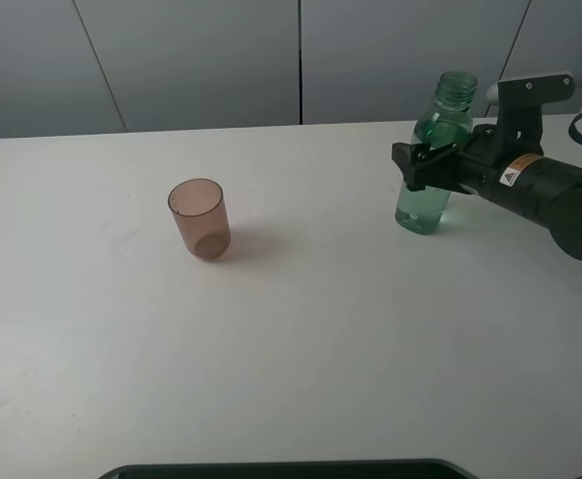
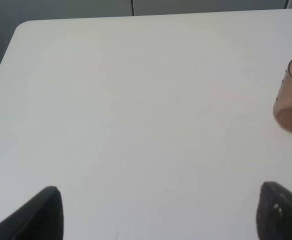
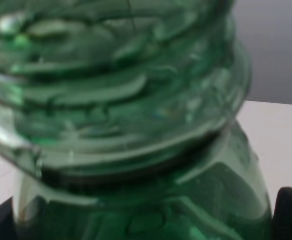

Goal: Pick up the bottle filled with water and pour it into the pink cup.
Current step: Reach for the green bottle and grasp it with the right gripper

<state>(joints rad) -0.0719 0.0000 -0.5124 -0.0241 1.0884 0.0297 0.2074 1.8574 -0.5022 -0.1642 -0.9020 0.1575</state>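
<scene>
Bottle (image 1: 448, 120) stands upright far right on the table (image 1: 320, 349) — my right tool (image 1: 415, 168) straddles it, jaws wide, unclamped; left tool (image 2: 161, 200) gapes empty.

The bottle (image 1: 448, 118) is green, the cup (image 1: 200, 220) brownish-pink, the table (image 1: 320, 329) white.

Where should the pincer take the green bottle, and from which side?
Grip the straight mid-body of the bottle, below the rounded shoulders, coming in level from the right arm's side. It stands upright and capless, so a side grasp would likely hold it vertical without spilling. The right pincer straddles that band, jaws open; the pink cup stands apart to the left.
</scene>
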